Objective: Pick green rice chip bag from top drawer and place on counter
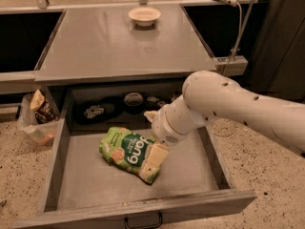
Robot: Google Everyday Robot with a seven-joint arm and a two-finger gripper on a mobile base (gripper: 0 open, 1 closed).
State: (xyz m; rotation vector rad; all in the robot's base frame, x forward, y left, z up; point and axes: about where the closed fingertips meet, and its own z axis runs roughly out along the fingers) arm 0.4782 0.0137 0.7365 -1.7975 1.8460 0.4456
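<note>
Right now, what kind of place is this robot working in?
Probably a kitchen or break area, possibly a mock-up: a metal counter with a bowl on it, an open drawer holding a chip bag, and a speckled floor. The gripper is above the bag.
</note>
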